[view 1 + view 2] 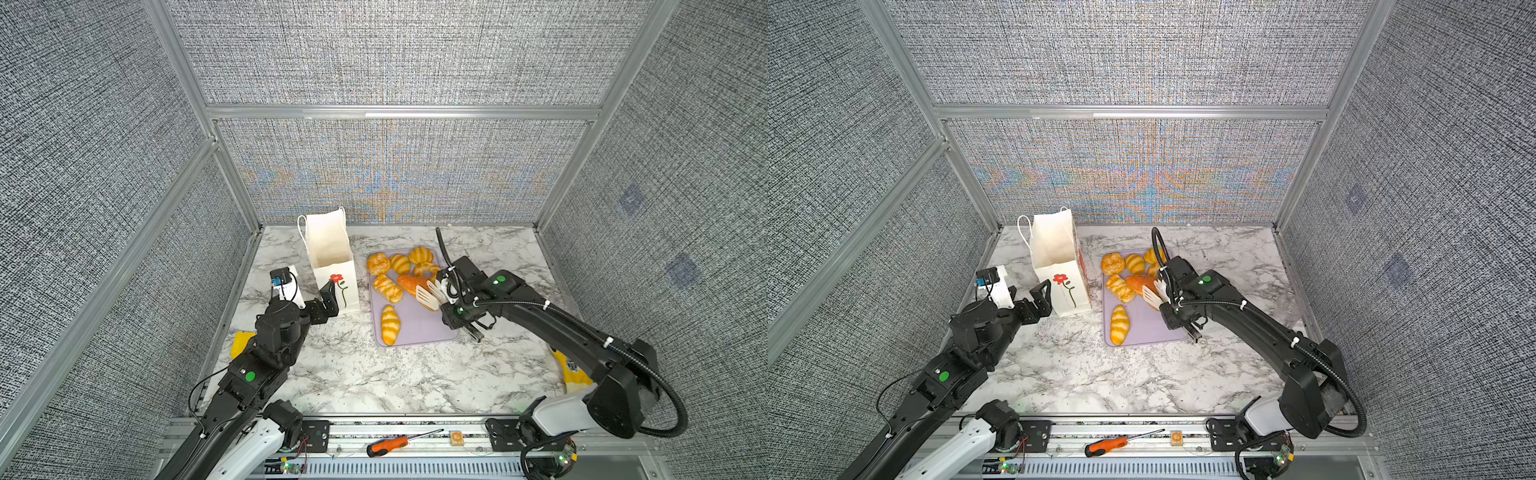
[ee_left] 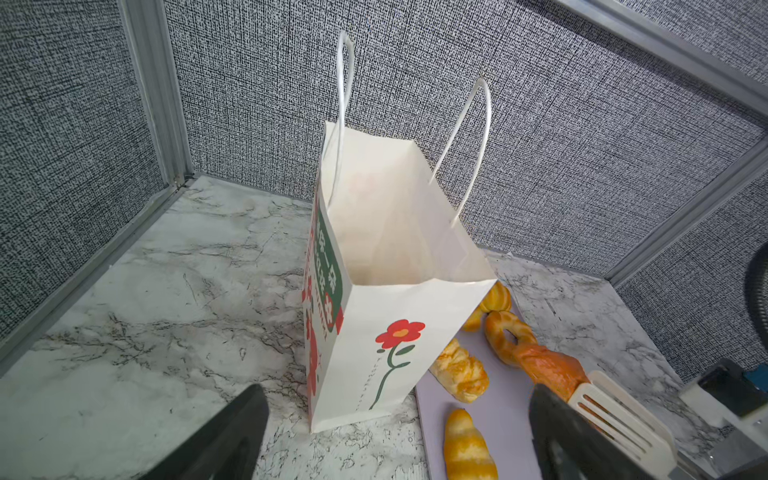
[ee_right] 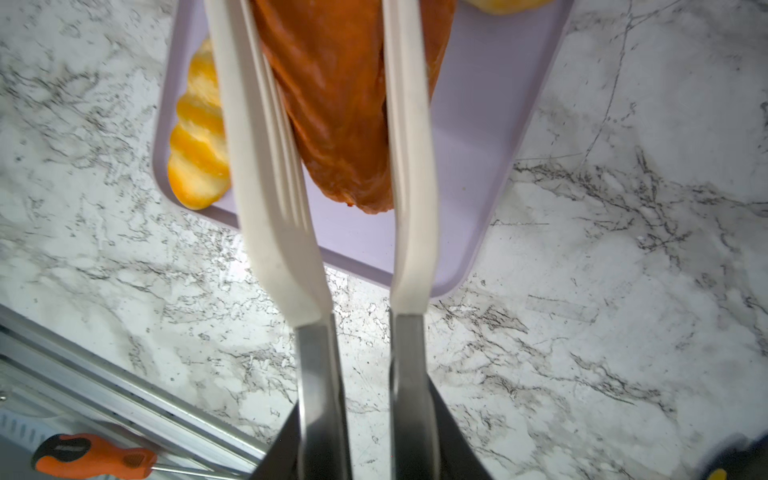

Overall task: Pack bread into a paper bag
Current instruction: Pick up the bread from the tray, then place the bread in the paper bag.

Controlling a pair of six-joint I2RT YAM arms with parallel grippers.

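Bread [image 1: 387,288] lies on the lilac tray [image 1: 415,330], just beside the paper bag [image 1: 332,266]. The bag stands upright with its mouth open, so pieces can drop straight in.

The right gripper [image 3: 368,453] is closed partway on the steel handles of the tongs [image 3: 411,166]. Their two white blades pinch the orange-brown triangle [image 1: 409,282] from both sides. We judge the tongs are there to reach into the crowded tray without knocking the neighbouring pieces.

The left gripper [image 2: 395,395] is spread as wide as it goes and holds nothing. Its fingers [image 2: 232,432] sit near the bag's front, which we take as a position for steadying it.

We count one bag with two cord handles, one tray and one pair of tongs. Seven pieces of bread show in both top views, and another may be hidden under the right arm.
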